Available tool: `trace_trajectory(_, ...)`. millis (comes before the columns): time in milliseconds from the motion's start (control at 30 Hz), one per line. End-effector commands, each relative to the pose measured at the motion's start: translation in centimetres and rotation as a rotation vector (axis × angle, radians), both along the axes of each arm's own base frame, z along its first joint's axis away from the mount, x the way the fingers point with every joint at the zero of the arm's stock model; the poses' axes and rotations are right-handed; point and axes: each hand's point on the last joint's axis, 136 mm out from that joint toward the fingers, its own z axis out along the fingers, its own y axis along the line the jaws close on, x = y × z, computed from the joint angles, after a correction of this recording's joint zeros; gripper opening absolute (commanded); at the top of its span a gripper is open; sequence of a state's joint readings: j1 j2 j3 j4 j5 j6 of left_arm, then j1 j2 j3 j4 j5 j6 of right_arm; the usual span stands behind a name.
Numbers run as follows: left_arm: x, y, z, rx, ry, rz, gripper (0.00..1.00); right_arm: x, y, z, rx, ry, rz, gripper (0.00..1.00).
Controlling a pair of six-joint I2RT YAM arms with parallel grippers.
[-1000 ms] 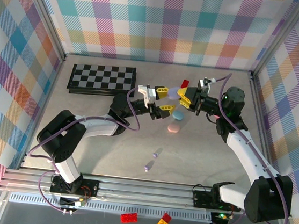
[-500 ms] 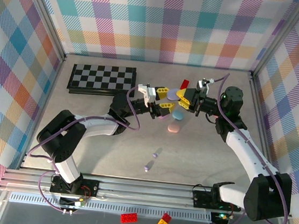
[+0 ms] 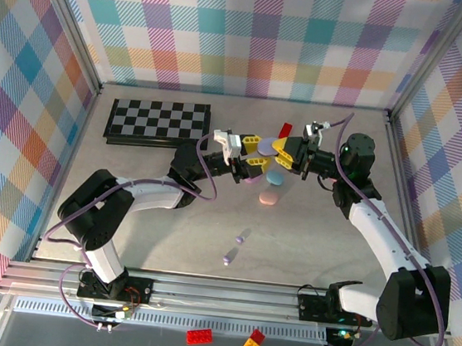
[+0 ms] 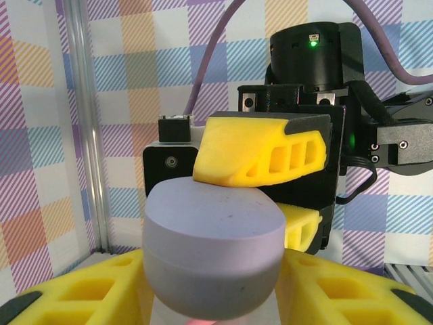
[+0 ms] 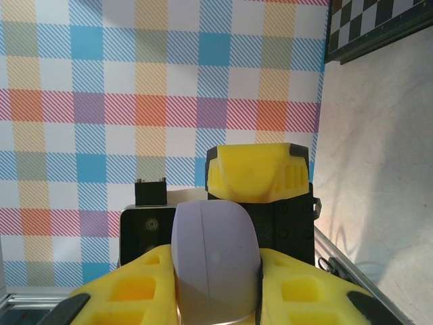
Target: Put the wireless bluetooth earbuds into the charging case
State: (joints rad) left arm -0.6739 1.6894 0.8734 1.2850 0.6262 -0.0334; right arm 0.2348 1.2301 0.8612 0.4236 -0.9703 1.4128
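A lilac charging case (image 3: 265,147), closed, hangs above the table between both grippers. My right gripper (image 3: 283,151) is shut on its broad faces, seen edge-on in the right wrist view as the case (image 5: 215,250) between my gripper (image 5: 216,298). From the opposite side my left gripper (image 3: 252,153) has its yellow fingers at the narrow edges of the case (image 4: 213,237), low in the left wrist view (image 4: 213,298). Two small purple earbuds (image 3: 240,239) (image 3: 226,259) lie on the table nearer the arm bases.
A light blue case (image 3: 275,178) and a pink case (image 3: 269,198) lie just below the grippers. A folded chessboard (image 3: 159,121) sits at the back left, with a red brick (image 3: 286,130) behind the grippers. Red (image 3: 200,336) and yellow (image 3: 252,343) bricks lie beyond the front rail.
My left gripper's fingers have narrowed onto the lilac case while the right gripper kept its hold. Both arms stayed almost still.
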Motion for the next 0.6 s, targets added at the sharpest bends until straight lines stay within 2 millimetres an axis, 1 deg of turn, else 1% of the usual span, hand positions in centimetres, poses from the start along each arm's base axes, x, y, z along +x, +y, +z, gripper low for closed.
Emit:
trace_trajectory(0, -1.13, -0.48, 1.98, -0.037, -0.069, -0.049, 0.48, 0.39, 0.07, 0.15, -0.006, -0.019, -0.002, 0.02)
trace_trajectory(367, -1.01, -0.68, 2.08, -0.04, -0.06, -0.059, 0.47, 0.35, 0.21, 0.2, -0.005, -0.022, 0.005, 0.02)
trace_trajectory(567, -0.91, -0.87, 1.9, -0.037, -0.053, -0.067, 0.44, 0.27, 0.18, 0.26, -0.004, -0.022, 0.006, 0.02)
